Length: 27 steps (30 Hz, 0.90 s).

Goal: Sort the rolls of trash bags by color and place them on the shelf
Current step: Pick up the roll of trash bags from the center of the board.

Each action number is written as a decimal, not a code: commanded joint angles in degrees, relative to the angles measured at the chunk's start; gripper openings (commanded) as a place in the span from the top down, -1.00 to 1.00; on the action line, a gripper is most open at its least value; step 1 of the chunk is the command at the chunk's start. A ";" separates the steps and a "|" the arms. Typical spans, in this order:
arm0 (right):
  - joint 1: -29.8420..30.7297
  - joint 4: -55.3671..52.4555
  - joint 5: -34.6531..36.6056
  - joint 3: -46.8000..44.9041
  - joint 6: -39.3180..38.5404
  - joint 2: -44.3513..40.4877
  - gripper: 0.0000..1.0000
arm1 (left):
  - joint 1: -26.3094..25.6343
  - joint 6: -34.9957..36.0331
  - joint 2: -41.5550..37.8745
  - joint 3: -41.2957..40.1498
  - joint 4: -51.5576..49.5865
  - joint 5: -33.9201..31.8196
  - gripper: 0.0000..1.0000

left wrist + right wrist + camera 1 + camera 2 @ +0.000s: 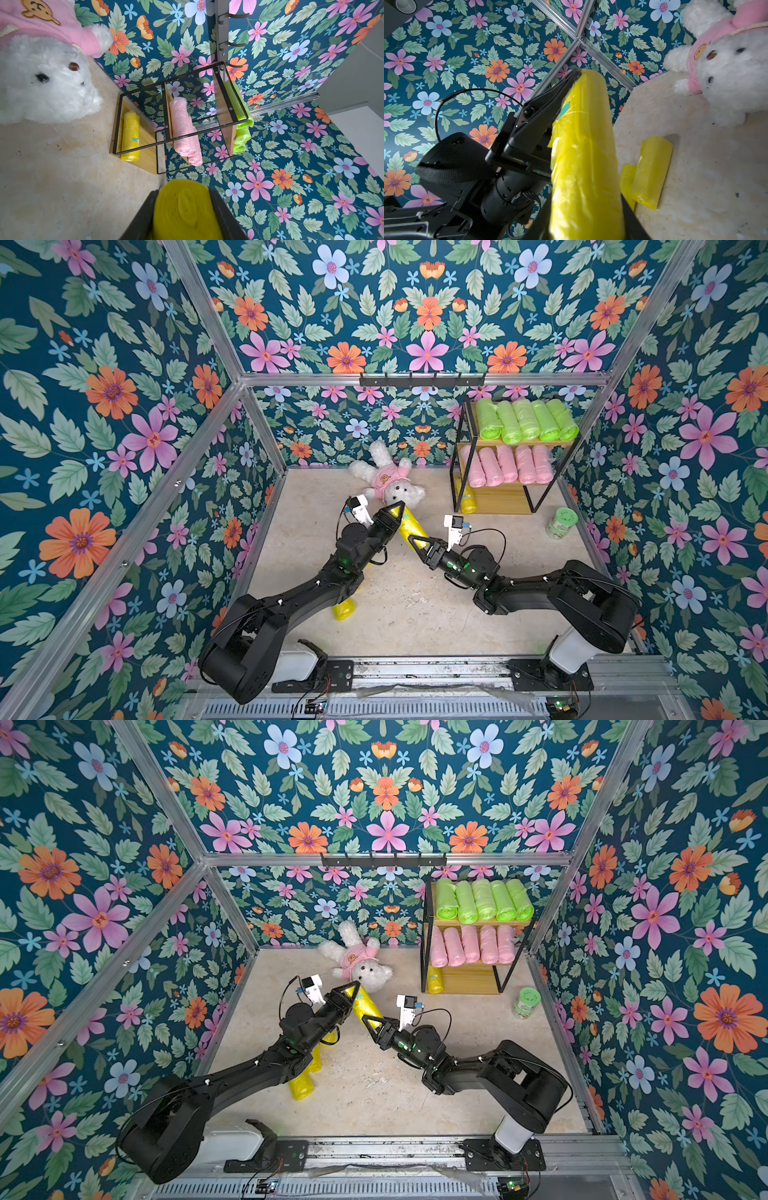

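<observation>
Closest to the lens in the left wrist view, the blurred end of the held yellow roll (187,214) fills the gap of the left claw (182,192). The jaws lie against both its sides, pinching it as far as the blur lets me judge. In both top views the roll slants above the bench (415,614), with its far end in the left claw (400,510) beside the plush bear (390,483). The near end is pinched in the right claw (417,543). One grip at each end reads as a handover, sensible because the shelf (498,499) stands on the right arm's side. The right wrist view adds a left-claw finger lying along the roll, and loose yellow rolls (652,172) on the bench that the left arm mostly covers from above (303,1085). Further right, the shelf carries the green rolls (525,420) on its top board and the pink rolls (505,464) on its middle board. A lone yellow roll (467,499) lies at the left end of the lowest board. The left wrist view shows bare wood beside that roll (131,135), room I judge is meant for the yellows. A small jar (561,522) stands just right of the shelf.
</observation>
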 commanded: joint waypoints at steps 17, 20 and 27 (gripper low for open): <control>-6.14 -5.02 1.76 -8.93 -3.22 -8.11 0.28 | 3.35 18.39 -1.31 3.35 -17.77 0.94 -0.73; -8.71 -9.60 1.71 -10.75 -4.81 -11.23 0.29 | 5.08 20.79 -1.40 3.31 -19.69 2.33 -0.75; -12.69 -28.45 5.55 -11.62 -13.41 -20.90 0.30 | 8.50 25.61 -1.48 4.40 -23.14 6.61 -0.76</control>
